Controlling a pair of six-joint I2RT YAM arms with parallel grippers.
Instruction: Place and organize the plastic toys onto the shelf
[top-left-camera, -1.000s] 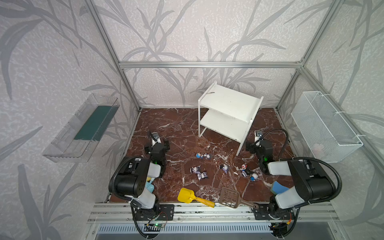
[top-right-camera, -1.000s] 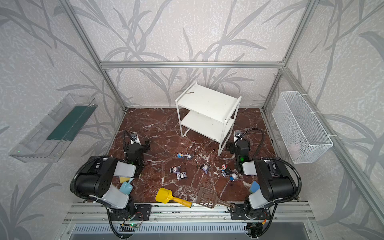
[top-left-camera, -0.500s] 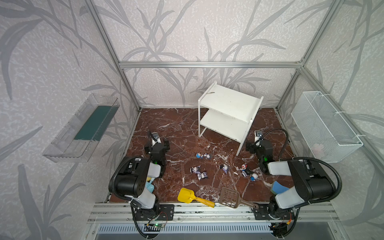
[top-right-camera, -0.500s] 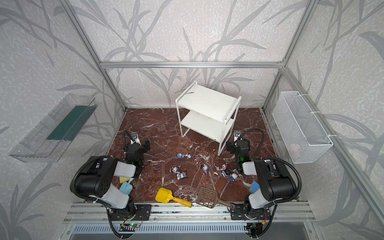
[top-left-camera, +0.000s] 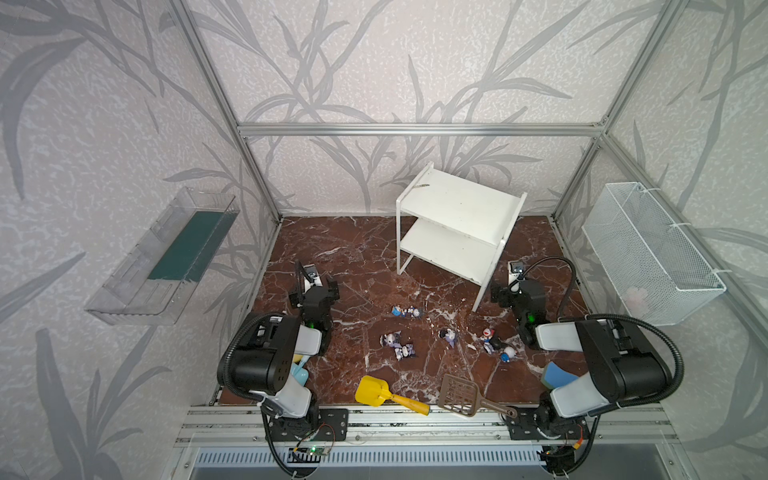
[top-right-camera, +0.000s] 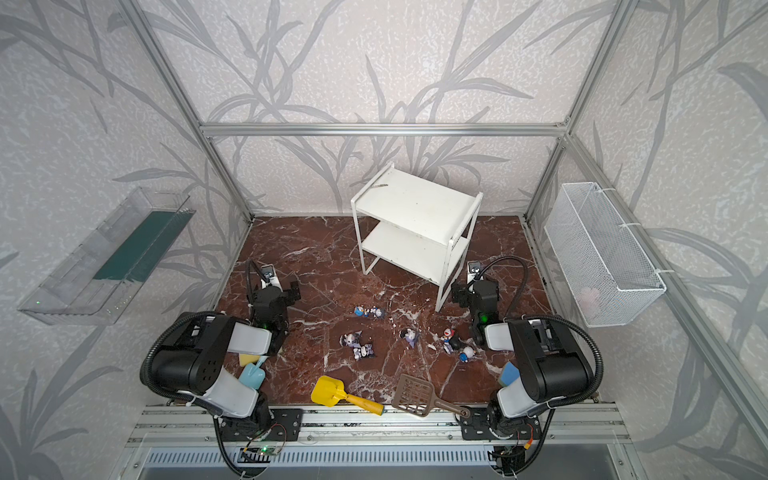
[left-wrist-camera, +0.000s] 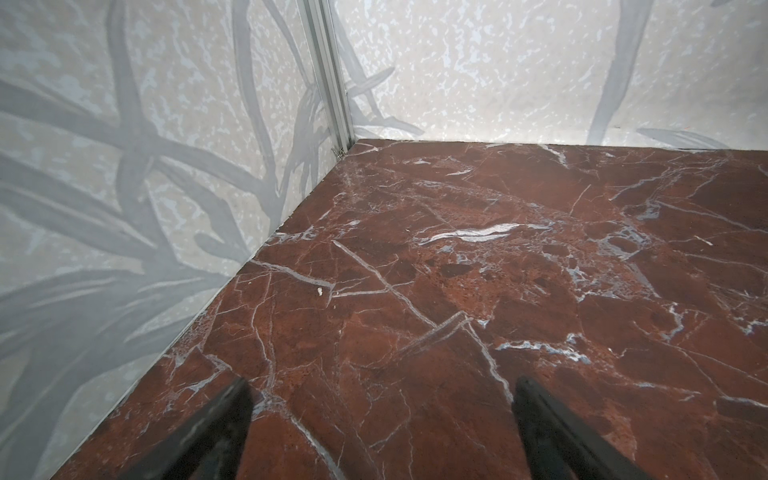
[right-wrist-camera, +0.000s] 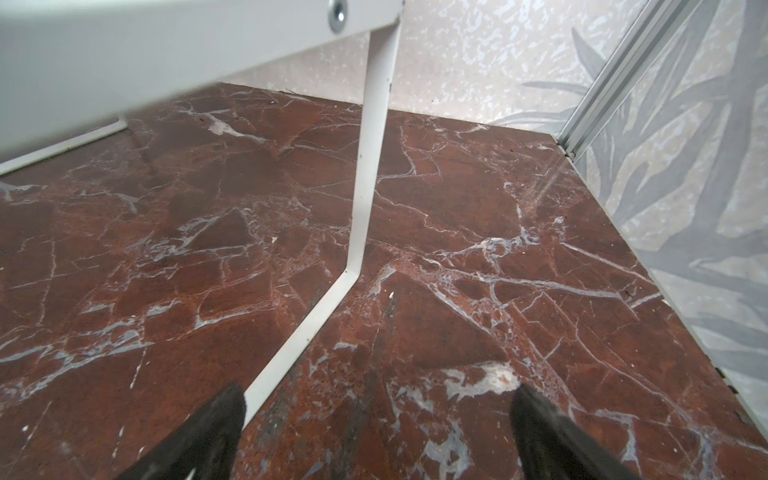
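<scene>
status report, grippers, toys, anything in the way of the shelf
Left gripper open, empty. Right gripper open, empty, by the shelf leg. Plastic toys scattered on the floor, none shelved. Nothing between toys and shelf.

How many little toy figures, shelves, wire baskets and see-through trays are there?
toy figures: 8, all on the floor
shelf: 1
wire basket: 1
clear tray: 1
Total: 11
</scene>
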